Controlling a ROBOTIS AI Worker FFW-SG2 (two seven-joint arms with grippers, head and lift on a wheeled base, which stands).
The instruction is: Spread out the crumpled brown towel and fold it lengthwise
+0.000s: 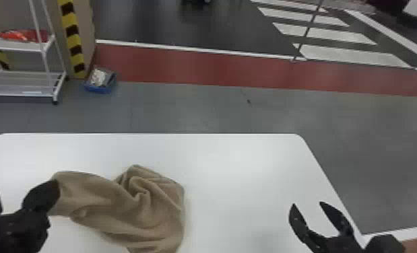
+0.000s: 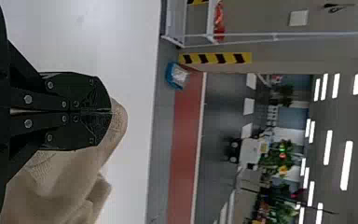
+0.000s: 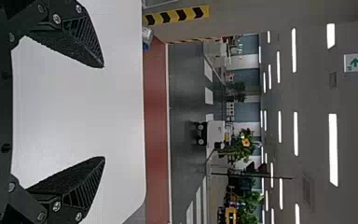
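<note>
One end of the brown towel (image 1: pixel 150 208) sits pinched in your left gripper (image 2: pixel 111 112), its fingers pressed together, the crumpled cloth trailing from the left side of the white table (image 1: pixel 237 175) toward its middle. Your right gripper (image 1: pixel 308 203), spread and empty over the table's right side, is well apart from the loose bulk and would likely need to cross leftward to spread it.

A hand could slide across the white desk (image 1: pixel 237 168) between the brown towel (image 1: pixel 157 208) and the right hand (image 1: pixel 308 203). There is room along the far edge too. On the left, the lumpy towel and the left hand (image 1: pixel 51 193) block the way.
</note>
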